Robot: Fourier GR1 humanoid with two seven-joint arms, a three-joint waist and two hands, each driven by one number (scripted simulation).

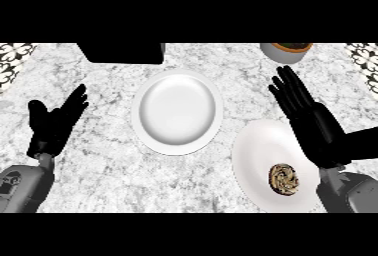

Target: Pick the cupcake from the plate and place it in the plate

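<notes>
A grey-and-white marbled counter [103, 180] fills most of the view; on it, nearest the middle, lies a white plate [177, 111], round and bare of anything; a second white plate [258, 150] lies toward the lower right, just beside the first but not touching it, its right part hidden under the right forearm; a black box-shaped object [122, 52] sits at the far edge of the counter, just beyond the middle plate; the right hand [314, 125] shows at the right, held flat and wide open with its fingers straight and pointing away toward the far edge, its palm over the right rim of the lower-right plate, holding nothing; the left hand [53, 125] shows at the left, well apart from both plates, likewise open with straight fingers pointing up and slightly rightward, thumb spread out to the side, holding nothing; a small round pot [286, 50] with a pale wall and a dark brownish top stands at the far right edge, cut off by the view; the cupcake [284, 179], brown with a swirled top, sits on the lower-right plate near its middle, just beside the right wrist
</notes>
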